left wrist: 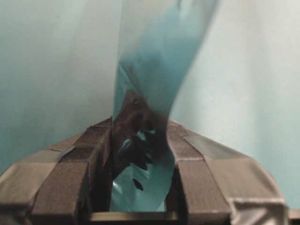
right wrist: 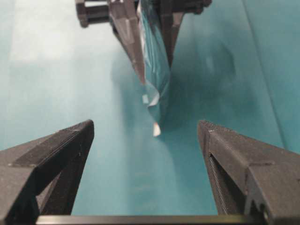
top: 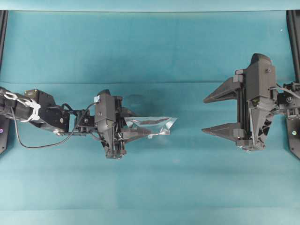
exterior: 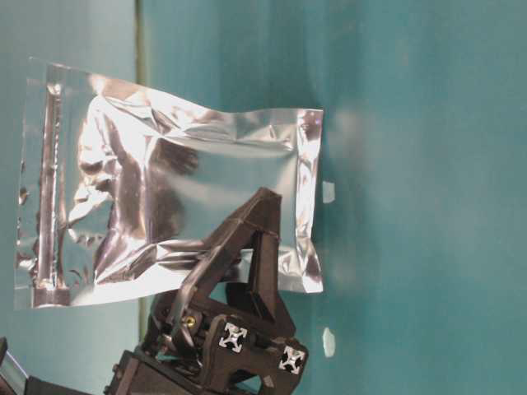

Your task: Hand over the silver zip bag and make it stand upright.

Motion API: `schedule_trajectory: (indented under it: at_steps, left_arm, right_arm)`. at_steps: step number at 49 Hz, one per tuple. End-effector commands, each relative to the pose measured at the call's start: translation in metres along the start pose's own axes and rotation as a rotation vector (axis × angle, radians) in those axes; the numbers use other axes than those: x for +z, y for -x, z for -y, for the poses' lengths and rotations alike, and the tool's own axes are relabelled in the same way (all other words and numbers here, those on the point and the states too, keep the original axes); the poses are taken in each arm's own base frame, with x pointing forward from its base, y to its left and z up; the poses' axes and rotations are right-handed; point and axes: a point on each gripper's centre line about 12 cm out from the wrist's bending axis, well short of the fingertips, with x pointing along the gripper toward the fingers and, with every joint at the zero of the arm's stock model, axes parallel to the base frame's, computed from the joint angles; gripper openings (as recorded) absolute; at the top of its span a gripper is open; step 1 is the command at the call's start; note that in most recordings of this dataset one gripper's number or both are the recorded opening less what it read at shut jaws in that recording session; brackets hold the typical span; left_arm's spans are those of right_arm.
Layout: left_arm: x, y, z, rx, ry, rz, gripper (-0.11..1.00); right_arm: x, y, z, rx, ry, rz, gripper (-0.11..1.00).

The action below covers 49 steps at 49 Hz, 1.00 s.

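The silver zip bag [top: 157, 125] is a shiny crinkled foil pouch, seen edge-on from above just left of the table's middle. My left gripper [top: 130, 124] is shut on its left end, and the rest of the bag sticks out to the right. In the left wrist view the foil [left wrist: 140, 183] sits pinched between both fingers [left wrist: 70, 173]. The table-level view shows the bag's broad face [exterior: 165, 197] with a left finger [exterior: 251, 239] over its lower edge. My right gripper [top: 205, 116] stands wide open to the right, a gap away from the bag [right wrist: 157, 75], with nothing between its fingertips [right wrist: 145, 125].
A teal cloth [top: 150, 187] covers the whole table. Black frame posts [top: 294, 28] stand at the far left and right edges. The left arm's cable [top: 28, 140] loops over the cloth behind its wrist.
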Motion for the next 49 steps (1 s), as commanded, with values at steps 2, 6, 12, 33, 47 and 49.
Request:
schedule_trajectory:
  at_steps: [2, 6, 12, 33, 47, 49]
  left_arm:
    - [0.0006, 0.0003, 0.0045, -0.011, -0.005, -0.008, 0.3]
    - [-0.0005, 0.0003, 0.0043, -0.01, -0.005, -0.017, 0.3]
    - [-0.0007, 0.0003, 0.0048, -0.011, -0.006, -0.018, 0.3]
    - [-0.0007, 0.0003, 0.0048, -0.011, -0.006, -0.018, 0.3]
    - [-0.0007, 0.0003, 0.0048, -0.011, -0.006, -0.018, 0.3]
    - [-0.0008, 0.0003, 0.0054, -0.012, -0.006, -0.019, 0.3]
  right_arm:
    - [0.0048, 0.0019, -0.0012, 0.006, -0.012, 0.021, 0.96]
    - [0.0045, 0.0015, -0.0012, 0.006, -0.013, 0.019, 0.96]
    - [0.0036, -0.0001, -0.0011, 0.005, -0.012, 0.013, 0.96]
    - [0.0042, -0.0037, -0.0017, 0.009, -0.013, 0.023, 0.96]
    - [0.0034, -0.0042, -0.0015, 0.008, -0.013, 0.02, 0.96]
    - [0.004, -0.0041, -0.0016, 0.008, -0.013, 0.022, 0.96]
